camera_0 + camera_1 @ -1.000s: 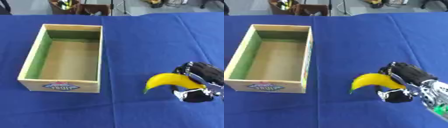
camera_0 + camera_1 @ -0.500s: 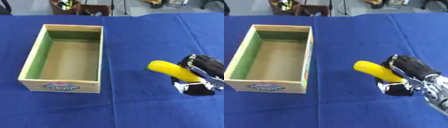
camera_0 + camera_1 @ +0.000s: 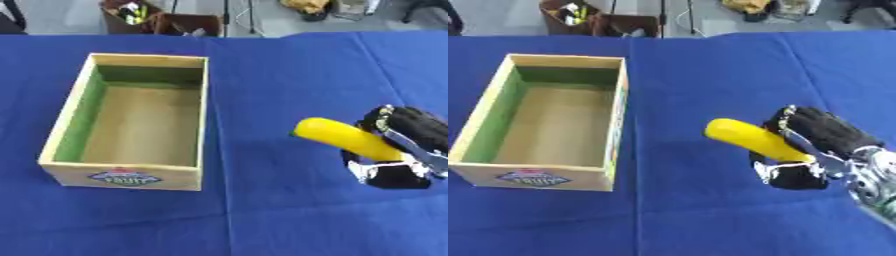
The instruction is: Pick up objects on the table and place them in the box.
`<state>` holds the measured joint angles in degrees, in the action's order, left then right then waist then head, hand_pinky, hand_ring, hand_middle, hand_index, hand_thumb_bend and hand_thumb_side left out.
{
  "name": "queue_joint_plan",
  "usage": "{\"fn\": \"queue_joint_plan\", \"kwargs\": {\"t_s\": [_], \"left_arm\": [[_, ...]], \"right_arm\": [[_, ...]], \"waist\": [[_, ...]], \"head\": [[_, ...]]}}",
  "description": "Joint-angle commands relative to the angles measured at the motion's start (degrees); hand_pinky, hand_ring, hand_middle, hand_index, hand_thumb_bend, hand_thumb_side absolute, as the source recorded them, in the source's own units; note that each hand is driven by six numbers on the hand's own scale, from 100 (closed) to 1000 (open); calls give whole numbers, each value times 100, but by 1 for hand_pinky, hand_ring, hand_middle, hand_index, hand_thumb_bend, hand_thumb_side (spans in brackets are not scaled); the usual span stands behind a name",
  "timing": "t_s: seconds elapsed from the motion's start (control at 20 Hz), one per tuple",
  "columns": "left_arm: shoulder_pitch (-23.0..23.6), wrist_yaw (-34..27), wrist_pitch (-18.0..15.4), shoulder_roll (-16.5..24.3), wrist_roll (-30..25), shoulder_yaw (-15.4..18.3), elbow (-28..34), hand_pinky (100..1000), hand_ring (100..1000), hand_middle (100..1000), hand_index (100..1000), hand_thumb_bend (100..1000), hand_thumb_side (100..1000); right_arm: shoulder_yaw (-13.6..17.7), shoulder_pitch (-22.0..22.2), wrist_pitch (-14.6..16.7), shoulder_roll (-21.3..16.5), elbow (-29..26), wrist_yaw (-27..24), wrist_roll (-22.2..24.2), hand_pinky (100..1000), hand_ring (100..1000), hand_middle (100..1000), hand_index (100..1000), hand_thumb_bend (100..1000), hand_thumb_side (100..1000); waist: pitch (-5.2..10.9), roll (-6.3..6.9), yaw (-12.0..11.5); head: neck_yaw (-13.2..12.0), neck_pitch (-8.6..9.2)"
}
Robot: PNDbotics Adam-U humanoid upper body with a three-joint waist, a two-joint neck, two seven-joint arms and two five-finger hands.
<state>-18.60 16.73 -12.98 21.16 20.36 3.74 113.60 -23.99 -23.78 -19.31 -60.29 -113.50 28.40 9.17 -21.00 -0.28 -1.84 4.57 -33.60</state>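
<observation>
A yellow banana [image 3: 343,140] is held above the blue cloth at the right, its free end pointing left toward the box. My right hand [image 3: 815,145] is shut on it, black fingers curled over the top and the thumb underneath. The wooden box [image 3: 72,166] stands open at the left with a green inner wall and nothing visible inside; a fruit label marks its near side. The left hand shows in neither view.
The blue tablecloth [image 3: 262,70] covers the whole table. Beyond its far edge stand cardboard boxes with clutter [image 3: 131,12] and stand legs on a grey floor.
The right hand has lifted and turned the banana, so its free end swung from pointing down-left to pointing up-left, and the hand has shifted slightly up the picture.
</observation>
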Motion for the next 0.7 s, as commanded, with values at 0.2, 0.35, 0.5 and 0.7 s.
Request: {"fn": "queue_joint_plan", "kwargs": {"t_s": [0.2, 0.35, 0.5, 0.7], "left_arm": [[-53, -30, -5, 112, -41, -29, 99, 555, 724, 778, 897, 100, 1000], [-59, -35, -7, 121, -56, -39, 99, 556, 724, 778, 897, 100, 1000], [-66, -41, -9, 128, -66, -44, 99, 556, 725, 778, 898, 100, 1000], [-86, -55, -12, 130, -81, -56, 99, 556, 726, 778, 898, 100, 1000]], "right_arm": [[35, -336, 55, -220, -109, -24, 27, 646, 680, 369, 570, 100, 425], [1, -492, 96, -241, -109, 55, 82, 645, 680, 368, 569, 100, 430], [-19, -619, 82, -235, -109, 71, 121, 645, 678, 359, 566, 100, 435], [-33, -851, 42, -188, -109, 42, 148, 645, 675, 356, 564, 100, 439]], "waist": [[161, -47, -57], [172, -84, -104], [180, -118, -141], [190, -151, -195]], "head": [[13, 85], [32, 64], [44, 63], [64, 74]]}}
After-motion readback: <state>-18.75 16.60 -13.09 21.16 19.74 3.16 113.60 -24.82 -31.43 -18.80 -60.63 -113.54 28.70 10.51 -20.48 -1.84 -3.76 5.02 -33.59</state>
